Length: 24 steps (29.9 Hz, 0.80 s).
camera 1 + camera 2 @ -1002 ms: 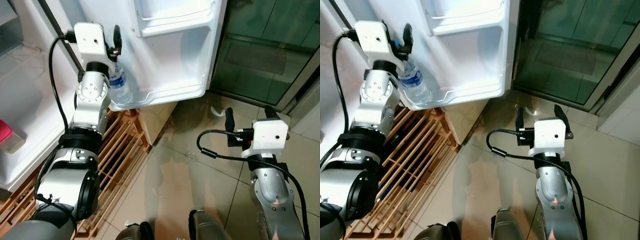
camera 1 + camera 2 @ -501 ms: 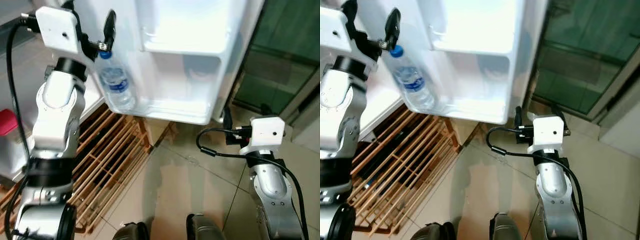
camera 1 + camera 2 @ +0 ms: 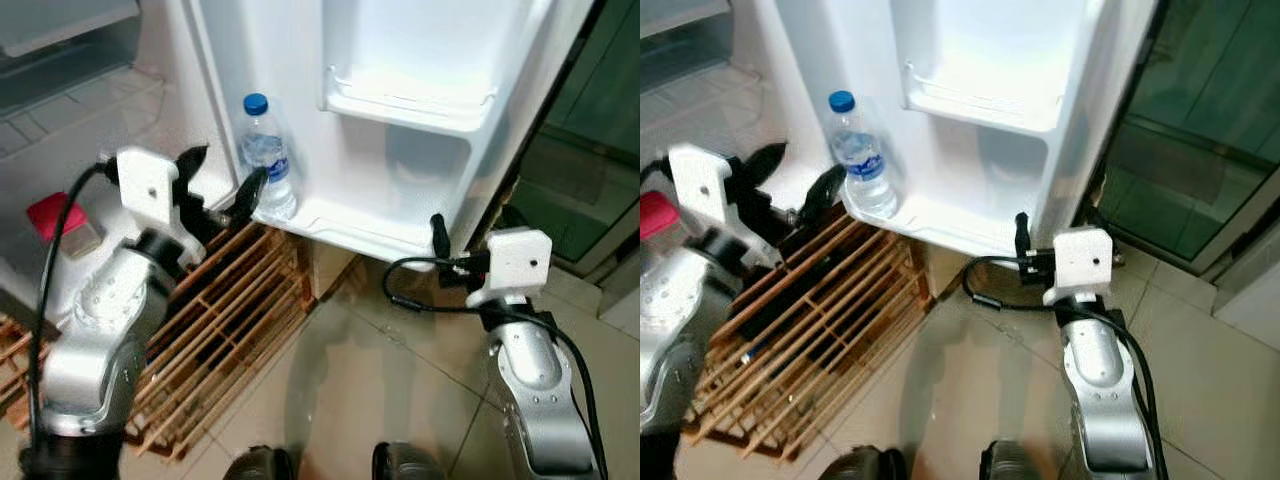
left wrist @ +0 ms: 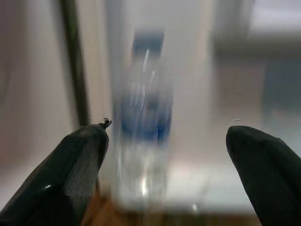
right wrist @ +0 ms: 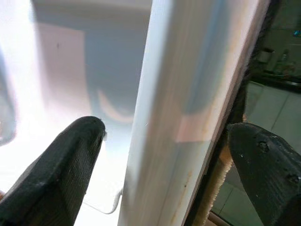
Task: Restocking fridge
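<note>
L gripper [image 3: 222,181] fingers spread wide, holding nothing, sitting just near-left of the bottle [image 3: 267,158], not touching it. L wrist view: bottle [image 4: 143,141] lines up between the two black fingers [image 4: 77,174], blurred but clearly apart from both. Bottle stands upright in the lowest door shelf [image 3: 370,228], at that shelf's left end, blue cap up, long axis vertical. Upper door bin [image 3: 405,100] looks unfilled as far as can be seen. R gripper [image 3: 437,262] also spread, empty, parked at the right edge of the fridge door [image 3: 500,150]; R wrist view shows the door edge [image 5: 174,122] running between its fingers [image 5: 61,169], contact can't be told. Key relation: bottle lies far-right of L gripper, close; L arm much nearer than R, which is well apart across the door. Red-lidded box [image 3: 62,222] sits on a fridge interior shelf at far left; wooden rack [image 3: 230,330] on tile floor [image 3: 380,400] under the door. Judgement: bottle appears placed, this item prob. done; L hand free for next item. If door gets closed, R gripper is the one positioned for it. Risk: a swing of the spread L fingers twd the far-right could clip the upright bottle, tall + narrow so tips easily.
</note>
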{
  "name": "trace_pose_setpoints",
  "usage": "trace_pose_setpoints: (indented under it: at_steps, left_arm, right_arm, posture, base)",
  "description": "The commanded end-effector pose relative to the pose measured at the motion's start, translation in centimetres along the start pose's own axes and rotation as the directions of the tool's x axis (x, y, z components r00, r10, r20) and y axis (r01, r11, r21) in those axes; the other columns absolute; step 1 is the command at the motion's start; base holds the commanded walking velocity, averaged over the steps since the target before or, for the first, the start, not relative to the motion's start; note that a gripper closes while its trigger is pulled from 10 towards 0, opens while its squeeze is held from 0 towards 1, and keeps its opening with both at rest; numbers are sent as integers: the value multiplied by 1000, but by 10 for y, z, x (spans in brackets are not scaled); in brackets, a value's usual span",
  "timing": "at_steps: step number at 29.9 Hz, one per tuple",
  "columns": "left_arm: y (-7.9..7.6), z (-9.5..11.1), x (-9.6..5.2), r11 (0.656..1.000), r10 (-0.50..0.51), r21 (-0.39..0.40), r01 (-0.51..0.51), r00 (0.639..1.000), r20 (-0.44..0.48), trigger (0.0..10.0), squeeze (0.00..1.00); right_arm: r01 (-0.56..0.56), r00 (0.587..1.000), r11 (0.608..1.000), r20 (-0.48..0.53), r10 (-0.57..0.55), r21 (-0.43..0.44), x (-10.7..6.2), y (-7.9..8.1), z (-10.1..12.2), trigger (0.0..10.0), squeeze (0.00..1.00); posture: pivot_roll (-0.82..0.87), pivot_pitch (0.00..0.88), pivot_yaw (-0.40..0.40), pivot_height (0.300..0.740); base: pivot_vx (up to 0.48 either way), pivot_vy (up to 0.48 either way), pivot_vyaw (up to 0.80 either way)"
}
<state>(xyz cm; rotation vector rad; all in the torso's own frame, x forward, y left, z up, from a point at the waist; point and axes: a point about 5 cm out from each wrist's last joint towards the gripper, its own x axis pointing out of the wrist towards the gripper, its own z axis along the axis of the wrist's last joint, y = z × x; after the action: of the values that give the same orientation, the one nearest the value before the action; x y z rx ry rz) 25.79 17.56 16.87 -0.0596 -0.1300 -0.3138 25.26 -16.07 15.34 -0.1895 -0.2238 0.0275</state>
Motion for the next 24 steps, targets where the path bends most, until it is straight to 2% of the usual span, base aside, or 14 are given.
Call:
trace_pose_setpoints:
  at_steps: [1, 2, 3, 5, 6, 8, 11, 16, 24]
  left_arm:
    - [0, -1, -7, 1000, 23, 10, -23, 1000, -11, 10000, 0]
    - [0, -1, -7, 1000, 23, 10, -23, 1000, -11, 10000, 0]
    - [2, -13, -19, 997, 80, -1, -80, 996, -49, 10000, 0]
    - [7, -18, -23, 988, 150, 47, -147, 987, -54, 10000, 0]
    - [10, -19, -24, 981, 183, 67, -179, 982, -46, 10000, 0]
    - [16, -21, -25, 960, 234, 163, -229, 972, -10, 10000, 0]
    - [18, -27, -21, 946, 278, 173, -275, 961, 6, 10000, 0]
    - [12, -25, -17, 953, 254, 160, -256, 967, 29, 10000, 0]
    - [6, -25, -16, 959, 225, 162, -232, 973, 60, 10000, 0]
  right_arm:
    - [16, 1000, 1000, 25, -17, 7, -2, -3, 3, 10000, 0]
    - [16, 1000, 1000, 25, -17, 7, -2, -3, 3, 10000, 0]
    - [30, 999, 999, 27, -30, 13, -5, -6, 2, 10000, 0]
    - [63, 997, 998, 37, -64, 30, -8, -10, 2, 10000, 0]
    - [82, 996, 996, 40, -84, 41, -10, -12, 2, 10000, 0]
    - [144, 989, 987, 19, -146, 76, -13, -19, -3, 10000, 0]
    - [173, 985, 981, -7, -173, 89, -16, -25, -10, 10000, 0]
    - [128, 992, 990, -3, -128, 54, -17, -21, -10, 10000, 0]
    - [114, 993, 992, -10, -114, 53, -21, -20, -12, 10000, 0]
  posture:
    - [-153, 56, 66, 740]
    - [-153, 56, 66, 740]
    - [-160, 52, 67, 740]
    - [-160, 46, 65, 740]
    - [-160, 46, 65, 740]
    - [-165, 38, 62, 740]
    - [-169, 27, 54, 740]
    - [-182, 30, 48, 740]
    - [-185, 38, 48, 740]
  base:
    - [0, 0, 0]
    - [0, 0, 0]
    - [0, 0, 0]
    - [0, 0, 0]
    - [0, 0, 0]
    - [0, 0, 0]
    - [0, 0, 0]
    - [0, -336, 0]
    - [90, -416, 0]
